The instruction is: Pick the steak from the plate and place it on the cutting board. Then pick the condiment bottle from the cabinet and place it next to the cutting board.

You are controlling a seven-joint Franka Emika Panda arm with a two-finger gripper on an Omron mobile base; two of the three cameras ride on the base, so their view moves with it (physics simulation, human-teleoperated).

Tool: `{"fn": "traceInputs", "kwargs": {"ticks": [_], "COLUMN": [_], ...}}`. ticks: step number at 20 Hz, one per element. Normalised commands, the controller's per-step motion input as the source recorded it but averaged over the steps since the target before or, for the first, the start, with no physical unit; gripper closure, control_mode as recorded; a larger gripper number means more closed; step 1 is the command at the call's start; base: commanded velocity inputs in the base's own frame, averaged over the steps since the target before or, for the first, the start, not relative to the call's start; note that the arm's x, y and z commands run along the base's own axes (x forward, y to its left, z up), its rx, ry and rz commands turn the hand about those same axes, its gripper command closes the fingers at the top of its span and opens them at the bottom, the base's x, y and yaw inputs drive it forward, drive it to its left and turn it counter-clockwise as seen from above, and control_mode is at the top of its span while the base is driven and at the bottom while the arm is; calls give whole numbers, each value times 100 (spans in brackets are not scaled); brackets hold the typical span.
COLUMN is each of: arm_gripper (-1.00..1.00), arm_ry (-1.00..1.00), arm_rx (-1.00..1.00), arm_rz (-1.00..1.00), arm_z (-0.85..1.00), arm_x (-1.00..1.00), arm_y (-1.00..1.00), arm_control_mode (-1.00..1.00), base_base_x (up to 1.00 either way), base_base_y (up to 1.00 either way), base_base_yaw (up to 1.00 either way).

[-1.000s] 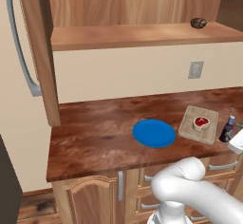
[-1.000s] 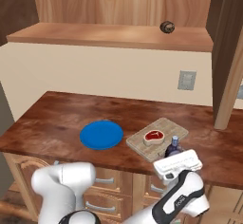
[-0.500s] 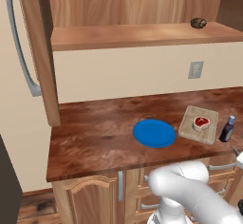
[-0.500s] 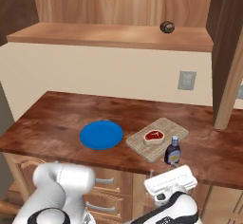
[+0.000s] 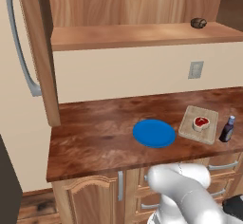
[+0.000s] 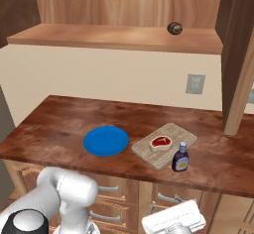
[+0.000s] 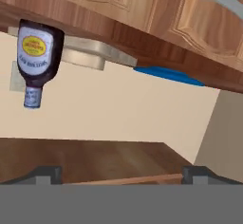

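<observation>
1. Small dark brown-purple condiment bottle [image 6: 180,157] with narrow neck, blue cap and pale yellowish oval label: stands upright on the dark reddish-brown wood surface [image 6: 59,124], just beside the lower right edge of the board, lower centre-right of the right base view. In the hand view it hangs inverted at upper left [image 7: 36,54]; the label carries dark print, too small to read.
2. Small light tan wooden cutting board [image 6: 183,140] with rounded corners: lies flat on the surface, right of the plate and apart from it.
3. Small raw T-bone steak [image 6: 160,143], red centre with pale fat rim: rests on the cutting board, near its middle.
4. Flat round bright blue plate [image 6: 105,141]: lies on the surface left of the board, centre-left of the right base view; nothing on it.
5. Light-brown wood-grain wall cabinet [image 6: 124,0] with open shelf ledge: upper part of both base views. A brown round lump [image 6: 174,28] sits on the ledge toward its right end.
6. Grey wall outlet plate [image 6: 195,84]: on the pale wall under the ledge, right of centre; no writing legible.
7. Hand [image 7: 121,174]: two dark finger tips at the bottom of the hand view, spread wide apart, released, with nothing between them and touching nothing.
</observation>
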Motion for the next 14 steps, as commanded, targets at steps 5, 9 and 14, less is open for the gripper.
{"fn": "traceInputs", "kwargs": {"ticks": [5,9,14], "arm_gripper": [-100,-100,-100], "arm_ry": [0,0,0], "arm_rx": [-5,-5,-6], "arm_rz": [0,0,0], "arm_z": [0,0,0], "arm_x": [-97,-87,-89], "arm_y": [0,0,0], "arm_control_mode": [-100,-100,-100], "base_base_x": [0,0,0], "base_base_y": [0,0,0], "base_base_yaw": [0,0,0]}}
